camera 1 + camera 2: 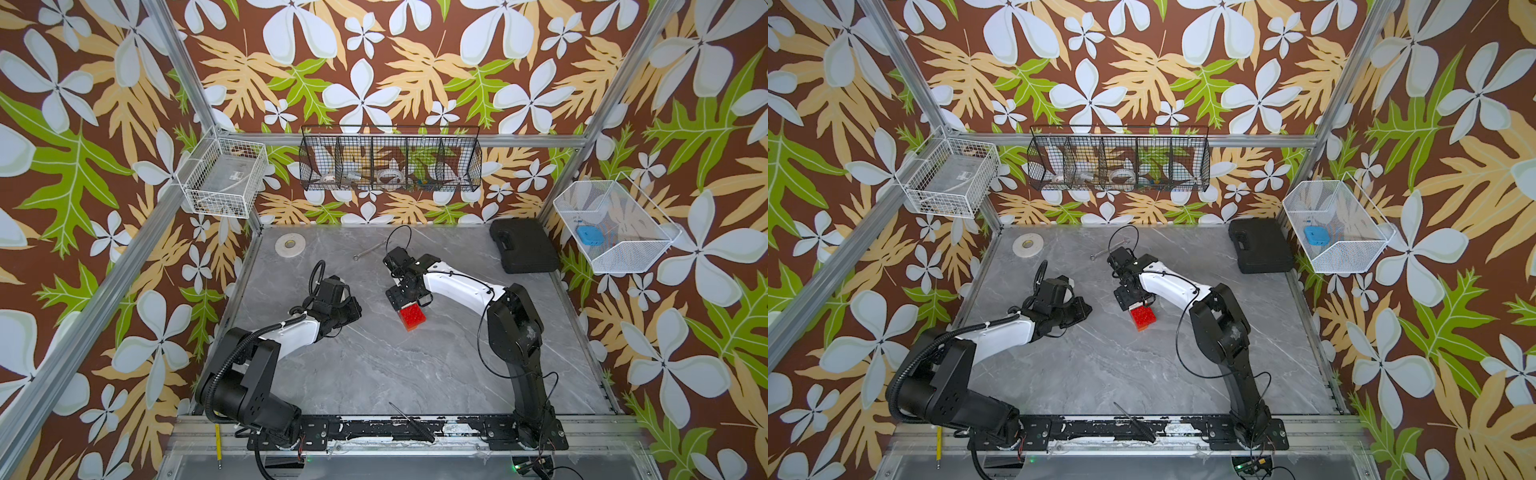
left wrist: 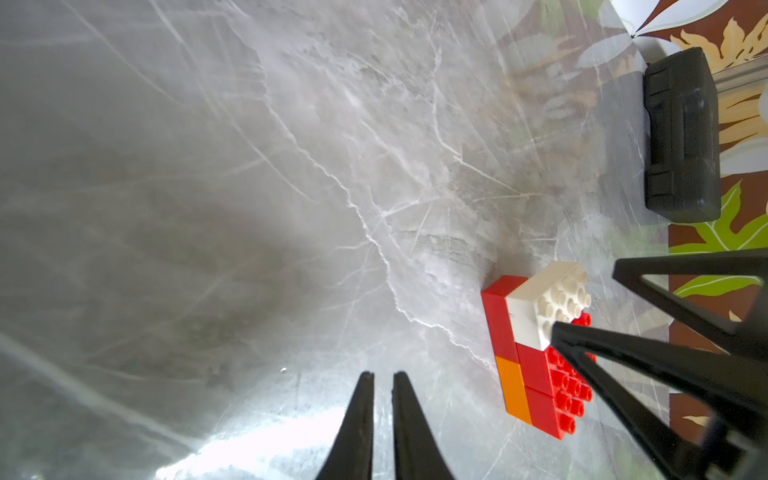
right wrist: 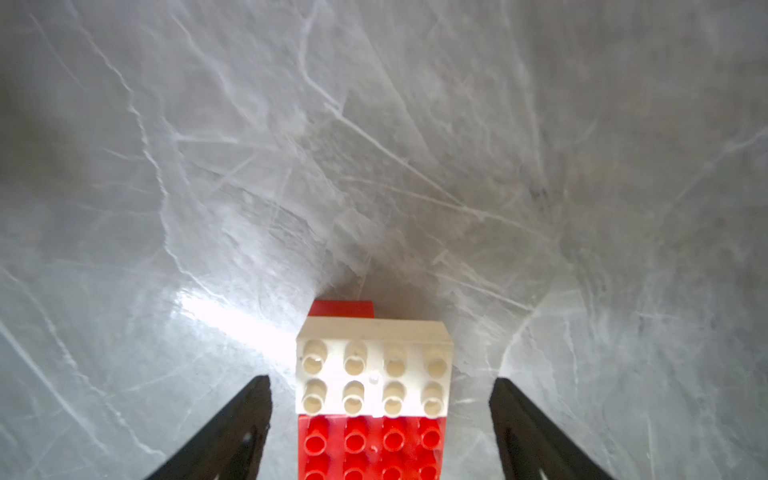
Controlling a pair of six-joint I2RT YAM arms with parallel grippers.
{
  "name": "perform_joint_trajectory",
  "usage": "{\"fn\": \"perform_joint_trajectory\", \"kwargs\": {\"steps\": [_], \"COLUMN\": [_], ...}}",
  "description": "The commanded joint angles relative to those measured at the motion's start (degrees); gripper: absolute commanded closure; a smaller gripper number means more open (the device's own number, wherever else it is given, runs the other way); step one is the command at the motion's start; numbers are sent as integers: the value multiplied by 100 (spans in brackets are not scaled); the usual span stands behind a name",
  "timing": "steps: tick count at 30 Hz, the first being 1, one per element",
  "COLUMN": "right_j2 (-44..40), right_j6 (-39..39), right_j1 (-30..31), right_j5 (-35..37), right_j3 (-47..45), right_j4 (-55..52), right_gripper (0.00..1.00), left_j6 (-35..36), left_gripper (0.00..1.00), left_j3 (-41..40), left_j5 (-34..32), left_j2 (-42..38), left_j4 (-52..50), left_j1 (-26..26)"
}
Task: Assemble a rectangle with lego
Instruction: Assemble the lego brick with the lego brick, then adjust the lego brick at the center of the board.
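Straddling one rectangle (image 3: 372,440), right end effector (image 3: 380,379) spread, left end effector (image 2: 383,376) pressed together, seemingly three red bricks (image 2: 540,374).

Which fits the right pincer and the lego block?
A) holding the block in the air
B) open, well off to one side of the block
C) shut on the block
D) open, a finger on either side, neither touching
D: in the right wrist view the right pincer straddles the block, and table shows between it and both fingers.
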Motion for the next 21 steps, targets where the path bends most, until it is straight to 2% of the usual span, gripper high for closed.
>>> {"fn": "perform_joint_trajectory", "kwargs": {"steps": [1,4,9,11,15,21], "right_j2": [-221,-631,-1274,-1456,-1522,-1457], "right_j6": [-145,-349,-699,-742,-757,-883], "right_j1": [-26,-268,-1012,-1152,-1179,-1178], "right_j5": [17,12,-215,-289,-391,-720], "right_j3": [-10,-265,-1366,-1861,-2516,-2922], "right_j4": [-94,-11,450,780,1259,1635], "right_gripper": [16,18,31,32,33,35], "left_j6": [40,175,247,166,71,112], "left_gripper": [85,87,91,91,92,92], "left_j3": [119,425,1135,1359,1813,2496], "left_j5": [44,155,193,202,92,124], "left_j2": [49,282,933,1209,1714,2285], "left_j4": [-237,-519,-845,-845,-948,-1305], "left_j1": [-5,-134,-687,-839,-937,-1101]}}
